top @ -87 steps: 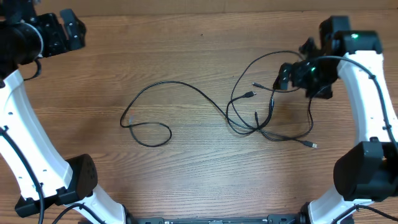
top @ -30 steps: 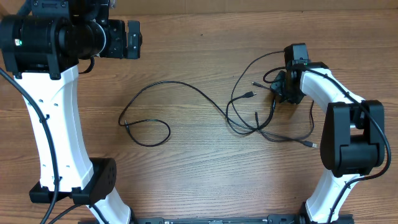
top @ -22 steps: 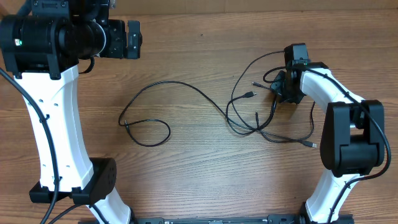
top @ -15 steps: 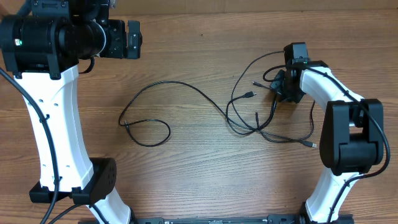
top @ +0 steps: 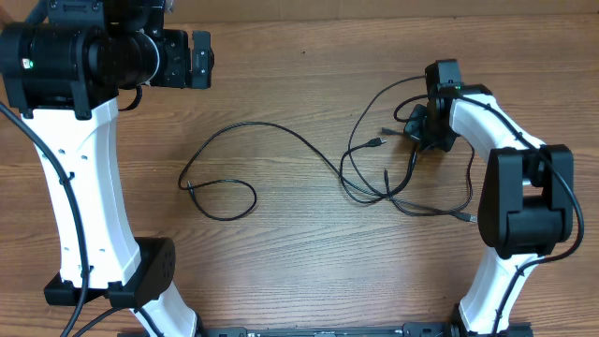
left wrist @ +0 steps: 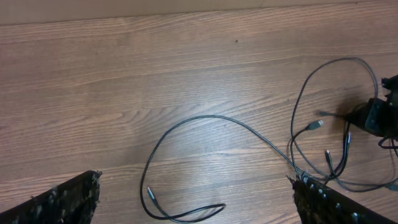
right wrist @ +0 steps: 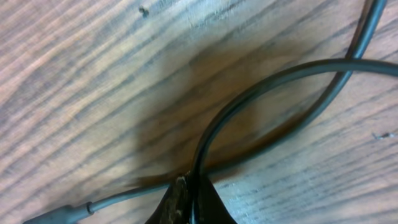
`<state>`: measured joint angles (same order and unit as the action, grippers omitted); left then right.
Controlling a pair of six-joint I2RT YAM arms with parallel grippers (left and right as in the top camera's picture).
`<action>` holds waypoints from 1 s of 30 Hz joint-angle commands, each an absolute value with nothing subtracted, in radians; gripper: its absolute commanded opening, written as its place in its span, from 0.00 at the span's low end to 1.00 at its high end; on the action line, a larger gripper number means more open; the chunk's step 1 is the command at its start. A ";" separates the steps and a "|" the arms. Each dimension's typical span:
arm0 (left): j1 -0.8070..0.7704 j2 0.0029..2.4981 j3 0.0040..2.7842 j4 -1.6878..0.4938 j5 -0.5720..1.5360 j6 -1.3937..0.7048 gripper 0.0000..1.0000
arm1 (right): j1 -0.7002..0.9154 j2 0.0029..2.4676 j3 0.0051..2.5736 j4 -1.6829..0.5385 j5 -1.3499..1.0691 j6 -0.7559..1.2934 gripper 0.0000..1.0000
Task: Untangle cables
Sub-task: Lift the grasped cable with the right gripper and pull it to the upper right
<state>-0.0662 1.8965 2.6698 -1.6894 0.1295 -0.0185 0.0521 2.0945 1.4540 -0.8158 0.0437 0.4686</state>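
Observation:
Thin black cables (top: pixel 271 125) lie on the wooden table. One runs from a loose loop (top: pixel 225 201) at the left into a tangle (top: pixel 388 187) at the right, where several small plug ends stick out. My right gripper (top: pixel 417 127) is down at the tangle's upper right. In the right wrist view its jaws (right wrist: pixel 189 199) are shut on one black cable (right wrist: pixel 261 84), which curves up out of them. My left gripper (top: pixel 200 58) hangs high over the far left, open. In the left wrist view its fingers (left wrist: pixel 62 202) stand wide apart above the cable loop (left wrist: pixel 186 214).
The left arm's white column (top: pixel 84 187) stands along the left side and the right arm's white links (top: pixel 524 187) along the right side. A silver-tipped plug (top: pixel 468 217) lies at the tangle's lower right. The table's far edge (left wrist: pixel 186 9) runs along the top.
My right gripper has come down to the tangle and its jaws have closed on a cable. The left arm swung in over the table earlier and has stayed still since.

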 commanded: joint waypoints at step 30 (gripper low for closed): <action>-0.073 1.894 2.665 -1.689 0.123 -0.007 1.00 | 0.038 1.731 2.790 -1.330 0.385 0.224 0.04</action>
